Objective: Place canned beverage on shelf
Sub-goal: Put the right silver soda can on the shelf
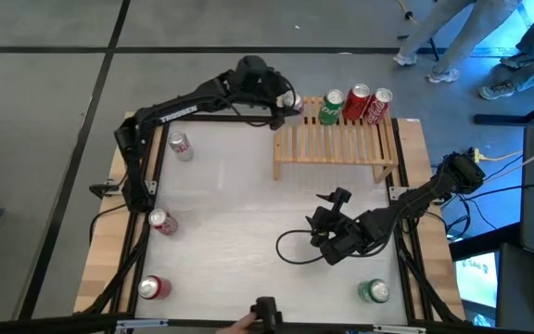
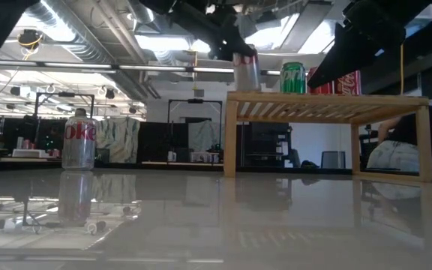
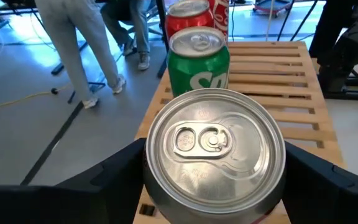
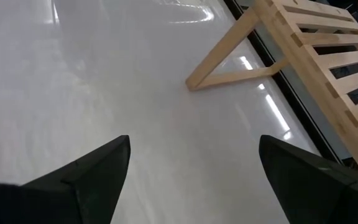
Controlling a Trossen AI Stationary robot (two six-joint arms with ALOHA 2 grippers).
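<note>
My left gripper (image 1: 288,102) is shut on a silver can (image 3: 215,146) over the far left corner of the light-wood slatted shelf (image 1: 336,144). In the low view the can (image 2: 246,71) stands upright at the shelf's left end. A green can (image 1: 330,108) and two red cans (image 1: 367,102) stand in a row along the shelf's far edge, next to it. My right gripper (image 1: 327,243) is open and empty above the table, near the shelf's near left leg. My left gripper pinches the silver can between its two fingers (image 3: 107,180), one on each side of the can's wall (image 3: 151,186) below the top rim. The fingers come from the table's left, slanting down. The can is upright; I cannot tell whether its bottom (image 2: 246,90) touches the slats.
Loose cans stand on the table: a silver one (image 1: 181,146) at the far left, a red-and-silver one (image 1: 162,221) at the left, a red one (image 1: 153,288) near left, a green one (image 1: 374,291) near right. People stand beyond the far edge (image 1: 434,42).
</note>
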